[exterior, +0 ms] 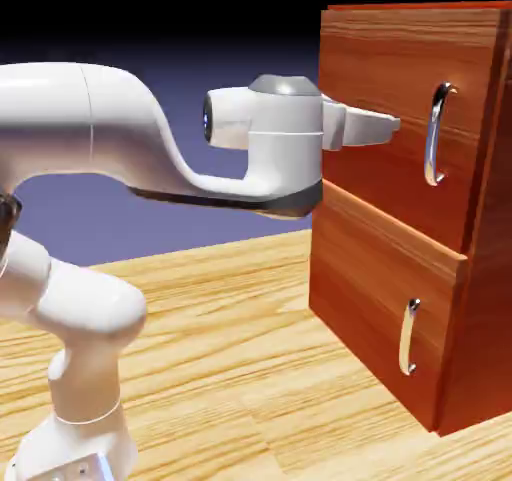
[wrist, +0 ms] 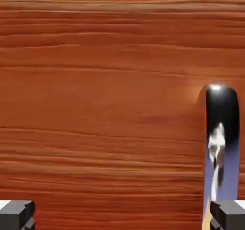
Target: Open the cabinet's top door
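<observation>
The cabinet [exterior: 480,269] is a tall reddish-brown wood-grain box at the exterior view's right. Its top door [exterior: 385,79] is the upper panel and carries a curved silver handle [exterior: 436,134]. My gripper [exterior: 388,126] points level at this door, just left of the handle and a short way off the wood. In the hand view the door's wood [wrist: 105,104] fills the picture. The shiny handle [wrist: 221,143] runs down the right side, just above the right fingertip [wrist: 228,215]. The left fingertip [wrist: 16,215] sits far to the left. The gripper [wrist: 122,217] is open and holds nothing.
Below the top door is a lower panel [exterior: 370,289] with a small silver handle [exterior: 408,337]. The cabinet stands on a light wooden table [exterior: 250,369]. The arm's white links [exterior: 90,129] stretch from the lower left across to the cabinet.
</observation>
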`<state>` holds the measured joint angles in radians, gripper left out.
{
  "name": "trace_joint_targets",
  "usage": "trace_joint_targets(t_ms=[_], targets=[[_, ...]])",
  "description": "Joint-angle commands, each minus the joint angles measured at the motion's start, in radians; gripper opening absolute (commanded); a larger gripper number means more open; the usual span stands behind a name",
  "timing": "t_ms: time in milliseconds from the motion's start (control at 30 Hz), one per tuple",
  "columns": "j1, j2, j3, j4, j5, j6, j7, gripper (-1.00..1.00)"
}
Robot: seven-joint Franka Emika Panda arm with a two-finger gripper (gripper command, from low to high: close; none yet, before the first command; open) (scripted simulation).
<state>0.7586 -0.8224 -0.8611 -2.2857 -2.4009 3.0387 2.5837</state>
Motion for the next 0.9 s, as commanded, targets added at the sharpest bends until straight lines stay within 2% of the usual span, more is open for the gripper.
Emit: trace_joint_targets(t_ms=[0, 267, 500, 533, 867], targets=[[0.014, -0.005, -0.016, 0.010, -0.044, 0.000, 0.033, 0.00], [0.121, -0.041, -0.140, 0.085, -0.389, 0.000, 0.299, 0.00], [0.309, 0.025, -0.265, 0.214, -0.409, -0.025, 0.311, 0.00], [0.309, 0.025, -0.265, 0.214, -0.409, -0.025, 0.311, -1.00], [-0.017, 0.035, -0.017, 0.005, -0.281, -0.126, 0.313, -1.00]])
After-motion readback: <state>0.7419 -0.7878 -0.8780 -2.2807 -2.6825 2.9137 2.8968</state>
